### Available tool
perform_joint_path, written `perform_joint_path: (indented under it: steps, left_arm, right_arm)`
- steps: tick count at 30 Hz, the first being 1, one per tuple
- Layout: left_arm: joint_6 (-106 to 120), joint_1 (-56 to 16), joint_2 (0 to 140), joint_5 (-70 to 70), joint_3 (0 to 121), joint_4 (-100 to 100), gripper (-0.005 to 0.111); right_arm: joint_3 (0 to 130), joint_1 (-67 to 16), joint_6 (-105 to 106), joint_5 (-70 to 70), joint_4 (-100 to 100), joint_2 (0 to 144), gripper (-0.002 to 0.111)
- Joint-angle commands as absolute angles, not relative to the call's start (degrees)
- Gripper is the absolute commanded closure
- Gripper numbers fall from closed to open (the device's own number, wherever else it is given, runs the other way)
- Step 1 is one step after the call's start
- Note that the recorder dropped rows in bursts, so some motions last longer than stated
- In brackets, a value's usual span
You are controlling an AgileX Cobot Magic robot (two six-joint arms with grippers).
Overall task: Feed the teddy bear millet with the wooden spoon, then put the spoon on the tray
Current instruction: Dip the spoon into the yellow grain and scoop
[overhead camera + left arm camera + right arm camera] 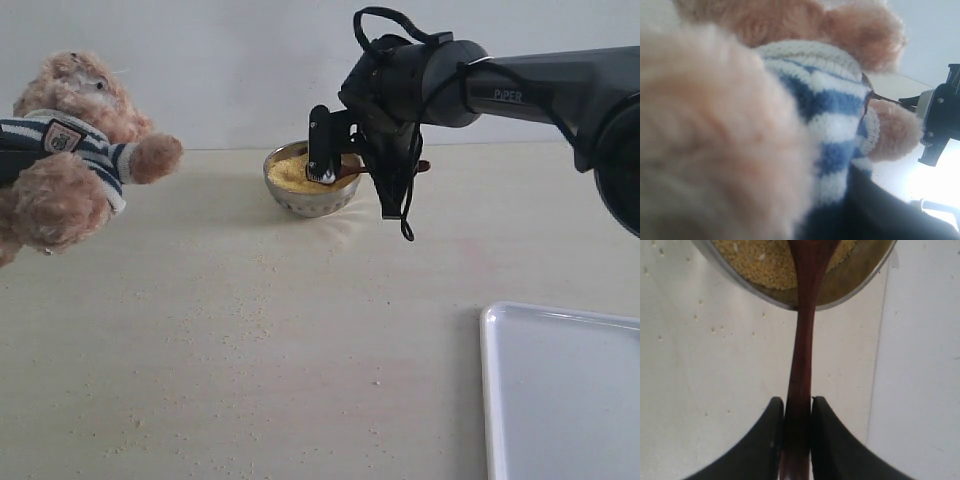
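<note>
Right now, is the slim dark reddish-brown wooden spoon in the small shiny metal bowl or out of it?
In. The wooden spoon reaches over the bowl rim to the millet; the right gripper clamps its handle.

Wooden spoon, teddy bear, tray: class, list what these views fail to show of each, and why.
Wooden spoon: bowl cut off by the right wrist view's edge; in the exterior view the right hand mostly covers it.
Teddy bear: left wrist view shows only blurred fur and shirt; the left gripper that holds it is only partly in view.
Tray: cut off by the exterior view's corner.
</note>
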State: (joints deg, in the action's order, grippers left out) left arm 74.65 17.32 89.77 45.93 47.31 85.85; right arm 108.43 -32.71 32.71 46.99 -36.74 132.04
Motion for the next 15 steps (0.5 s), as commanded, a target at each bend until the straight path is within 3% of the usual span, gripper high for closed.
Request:
perform_joint_path:
  steps: [1,15]
  left_arm:
    - [75.09,17.48,89.37,46.29,47.22,86.46,0.102]
    - [75.09,17.48,89.37,46.29,47.22,86.46,0.102]
  right_arm:
    - [108.66,-32.57,33.63,47.01,-33.01,131.96,0.108]
    - [108.66,-32.57,28.91,46.95,-30.44,131.85,0.108]
